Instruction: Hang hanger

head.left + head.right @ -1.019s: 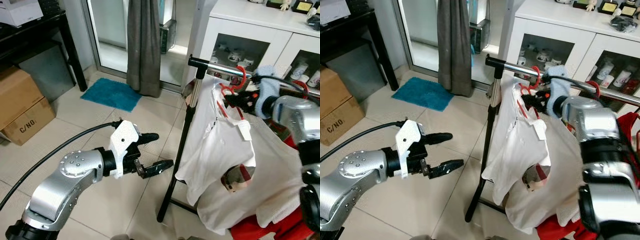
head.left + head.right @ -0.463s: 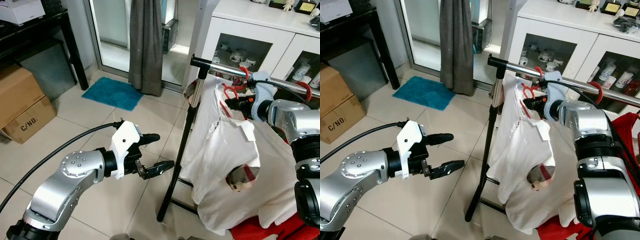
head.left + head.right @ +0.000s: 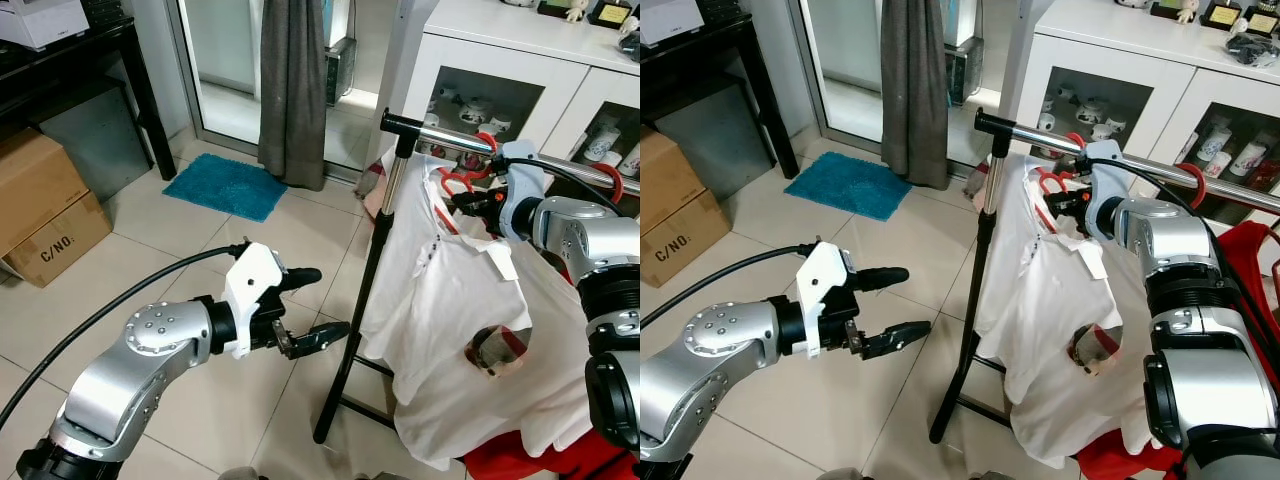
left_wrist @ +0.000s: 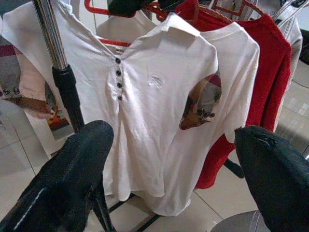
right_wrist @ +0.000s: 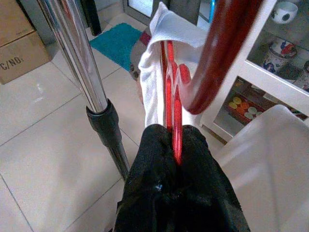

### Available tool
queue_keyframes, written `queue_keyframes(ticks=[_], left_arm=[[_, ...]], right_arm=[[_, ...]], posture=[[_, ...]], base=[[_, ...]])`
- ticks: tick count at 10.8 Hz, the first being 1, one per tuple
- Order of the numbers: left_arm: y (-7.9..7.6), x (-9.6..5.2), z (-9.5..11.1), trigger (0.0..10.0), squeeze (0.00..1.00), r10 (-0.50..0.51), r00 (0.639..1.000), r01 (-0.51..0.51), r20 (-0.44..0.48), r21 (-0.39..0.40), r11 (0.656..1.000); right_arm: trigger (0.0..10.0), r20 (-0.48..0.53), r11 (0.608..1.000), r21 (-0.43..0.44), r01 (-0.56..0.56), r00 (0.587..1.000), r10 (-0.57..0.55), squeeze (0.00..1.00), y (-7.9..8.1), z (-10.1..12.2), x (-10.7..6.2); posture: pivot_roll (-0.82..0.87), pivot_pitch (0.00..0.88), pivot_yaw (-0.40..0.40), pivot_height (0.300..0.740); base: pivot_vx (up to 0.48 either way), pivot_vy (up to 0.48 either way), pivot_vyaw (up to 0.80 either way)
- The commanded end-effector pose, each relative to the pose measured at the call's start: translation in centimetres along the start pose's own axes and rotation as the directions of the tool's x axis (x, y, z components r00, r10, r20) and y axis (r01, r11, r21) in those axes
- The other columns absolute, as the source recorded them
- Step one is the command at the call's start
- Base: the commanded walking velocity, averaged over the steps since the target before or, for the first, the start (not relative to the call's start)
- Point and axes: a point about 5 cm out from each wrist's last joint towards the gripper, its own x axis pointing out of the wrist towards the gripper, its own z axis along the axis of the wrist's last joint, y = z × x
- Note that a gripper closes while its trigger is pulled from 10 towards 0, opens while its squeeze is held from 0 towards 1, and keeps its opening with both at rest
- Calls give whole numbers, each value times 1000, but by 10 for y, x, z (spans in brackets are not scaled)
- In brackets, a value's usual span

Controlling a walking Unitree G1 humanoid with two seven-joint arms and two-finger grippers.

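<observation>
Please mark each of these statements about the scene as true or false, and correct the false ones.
1. The right gripper is shut on the red hanger. True.
2. The left gripper holds the white shirt. False: it is open, beside the rack's upright post, holding nothing.
3. A blue mat lies on the floor near the grey curtain. True.
4. The cardboard box stands on the white cabinet. False: it stands on the floor under the black table.
</observation>
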Motion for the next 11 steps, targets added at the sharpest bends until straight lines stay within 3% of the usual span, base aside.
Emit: queue_keyframes(ticks=[1, 3, 4, 5, 7, 8, 10, 11], left_arm=[[2, 2, 3, 10000, 682, -1, 1000, 1, 4, 21, 1000], [4, 6, 3, 10000, 675, 55, 998, -55, 23, 43, 998], [9, 11, 3, 10000, 553, 133, 990, -135, 42, 60, 989], [18, 17, 4, 10000, 396, 268, 960, -273, 77, 56, 960], [20, 20, 4, 10000, 365, 323, 942, -328, 96, 40, 944], [25, 20, 3, 10000, 361, 397, 910, -406, 115, 59, 912], [31, 20, -2, 10000, 361, 475, 871, -483, 124, 44, 874], [31, 18, -13, 10000, 361, 523, 846, -526, 102, 3, 850]], right_arm=[[0, 8, 1000, -20, -2, 1000, 3, 0, 0, 4, 0], [0, 62, 1000, -18, 0, 998, 1, 0, 1, 9, -6], [0, 90, 1000, -17, 15, 996, -14, 0, 1, 12, -11], [0, 120, 999, -36, 37, 992, -33, 0, 4, 13, -19], [0, 146, 997, -57, 48, 989, -39, 0, 9, 17, -34], [0, 146, 996, -72, 54, 988, -43, 0, 17, 12, -46], [0, 135, 996, -73, 51, 990, -41, 0, 32, -6, -51], [0, 163, 996, -57, 63, 985, -53, 0, 48, -26, -52]], posture=[[54, 0, -69, 740], [59, 0, -78, 740], [66, 0, -87, 740], [67, 0, -88, 740], [60, 0, -78, 740], [57, 0, -73, 740], [59, 0, -74, 740], [58, 0, -66, 740]], base=[[0, 0, 0], [0, 0, 0], [0, 0, 0], [0, 0, 0], [0, 0, 0], [0, 0, 0], [0, 0, 0], [0, 0, 0]])
